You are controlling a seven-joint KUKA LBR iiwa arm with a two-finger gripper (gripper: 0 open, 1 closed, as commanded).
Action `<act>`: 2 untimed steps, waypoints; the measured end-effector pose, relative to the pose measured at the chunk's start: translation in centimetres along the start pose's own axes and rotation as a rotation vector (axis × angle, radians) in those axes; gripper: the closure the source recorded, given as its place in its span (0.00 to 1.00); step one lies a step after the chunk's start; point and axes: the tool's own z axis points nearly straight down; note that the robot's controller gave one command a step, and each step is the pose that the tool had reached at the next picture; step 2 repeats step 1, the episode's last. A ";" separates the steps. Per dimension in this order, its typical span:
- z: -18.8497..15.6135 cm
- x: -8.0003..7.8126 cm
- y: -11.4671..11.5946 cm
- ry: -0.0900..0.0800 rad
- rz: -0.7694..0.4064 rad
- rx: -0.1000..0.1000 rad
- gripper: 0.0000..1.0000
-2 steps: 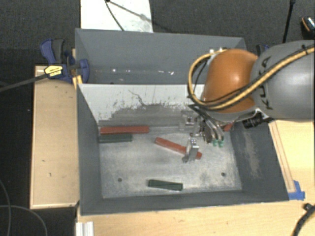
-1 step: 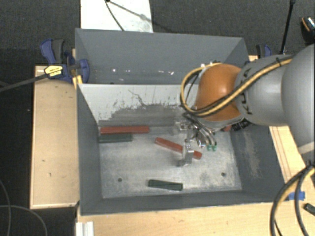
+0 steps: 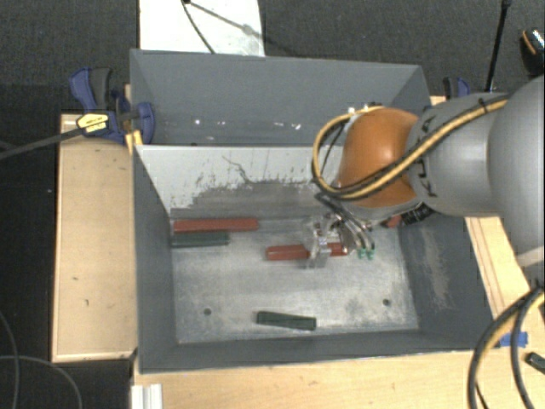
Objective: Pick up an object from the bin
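A flat, rust-red bar (image 3: 285, 252) lies lengthwise near the middle of the bin's floor, its left end bare. The end effector (image 3: 324, 250) sits low on the bar's right part, with a strip of red showing on either side; whether it is wide or narrow cannot be told. Above it bulges the arm's smooth, rounded orange cover (image 3: 375, 156), looped by a yellow-and-black cable (image 3: 317, 156). To the left, well apart, a longer red-brown bar (image 3: 215, 225) lies just above a dark green bar (image 3: 199, 239). A second dark green bar (image 3: 286, 320) rests near the front wall. The grey metal bin (image 3: 281, 100) is scuffed and speckled.
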 end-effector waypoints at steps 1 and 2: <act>-13.6 1.8 2.3 -0.007 -0.221 0.001 1.00; -13.6 1.8 2.3 -0.007 -0.221 0.001 1.00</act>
